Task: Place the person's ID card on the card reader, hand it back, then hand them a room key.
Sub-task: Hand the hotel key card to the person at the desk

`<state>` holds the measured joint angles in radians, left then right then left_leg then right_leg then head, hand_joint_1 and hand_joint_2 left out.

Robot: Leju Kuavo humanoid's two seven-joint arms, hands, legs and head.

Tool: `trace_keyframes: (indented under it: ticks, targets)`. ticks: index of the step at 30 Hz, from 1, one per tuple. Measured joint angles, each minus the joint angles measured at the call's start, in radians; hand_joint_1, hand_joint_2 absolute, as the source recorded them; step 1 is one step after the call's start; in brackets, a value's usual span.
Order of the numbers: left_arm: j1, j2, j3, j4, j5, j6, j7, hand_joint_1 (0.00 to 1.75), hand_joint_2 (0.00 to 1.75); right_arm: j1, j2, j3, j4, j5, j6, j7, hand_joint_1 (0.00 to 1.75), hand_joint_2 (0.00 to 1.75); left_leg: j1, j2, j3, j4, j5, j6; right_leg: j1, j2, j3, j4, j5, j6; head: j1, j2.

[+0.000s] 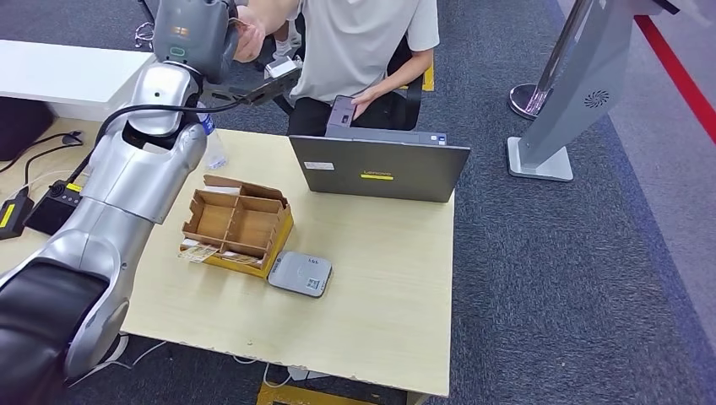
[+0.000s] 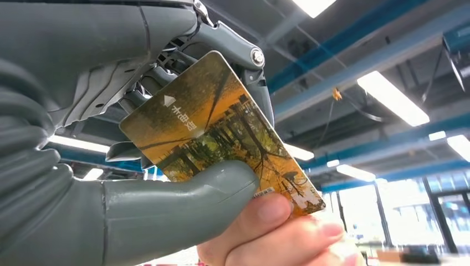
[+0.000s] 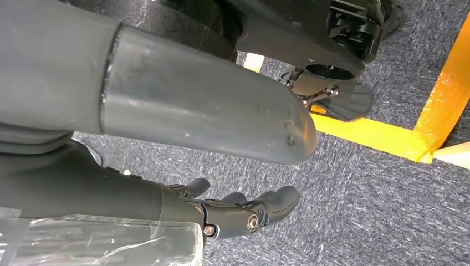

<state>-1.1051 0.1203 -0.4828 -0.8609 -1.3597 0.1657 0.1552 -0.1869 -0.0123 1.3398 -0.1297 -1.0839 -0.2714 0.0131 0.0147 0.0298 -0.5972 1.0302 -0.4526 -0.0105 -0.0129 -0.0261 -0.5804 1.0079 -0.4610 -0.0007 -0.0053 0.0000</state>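
Observation:
My left hand (image 2: 166, 205) is raised high toward the seated person (image 1: 363, 42). Its thumb and fingers pinch a room key card (image 2: 221, 127) printed with an autumn tree scene and a white arrow. The person's fingers (image 2: 277, 233) grip the same card at its free corner. In the head view my left hand (image 1: 221, 38) meets the person's hand (image 1: 251, 40) beyond the table's far left corner. The grey card reader (image 1: 300, 273) lies on the table with nothing on it. My right hand (image 3: 244, 213) hangs over the carpet, fingers apart, holding nothing.
A compartmented cardboard box (image 1: 236, 224) stands left of the reader. An open laptop (image 1: 377, 167) sits at the far edge of the wooden table (image 1: 380, 295), and a water bottle (image 1: 214, 148) stands near my left arm. A grey stand (image 1: 574, 110) is on the right.

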Motion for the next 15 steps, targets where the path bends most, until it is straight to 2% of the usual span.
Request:
trace_keyframes:
  ticks: [4,11,15]
  targets:
    - [-0.027,-0.007,0.009,0.063,0.027,0.003,-0.032,0.00,1.75,0.000,0.000,0.007,0.000,0.000,0.003,0.005,0.00,0.00,0.000,0.000,-0.002,0.000,0.001,0.000,0.000,0.000,-0.002,0.000,0.001,-0.001,0.000,0.000]
    - [-0.051,-0.007,0.038,0.096,0.087,0.082,-0.107,0.00,1.75,-0.004,0.001,0.024,0.000,-0.005,0.003,0.001,0.00,0.00,0.000,0.000,-0.003,0.000,0.001,0.001,0.000,0.000,-0.003,0.000,0.001,-0.001,0.000,0.000]
    - [0.019,-0.003,0.039,-0.011,0.116,0.061,-0.114,0.00,1.75,0.003,0.001,0.024,0.000,-0.034,0.001,-0.018,0.00,0.00,-0.001,-0.001,-0.003,0.000,0.001,0.001,0.000,-0.001,-0.003,0.000,0.001,-0.001,-0.001,0.000]
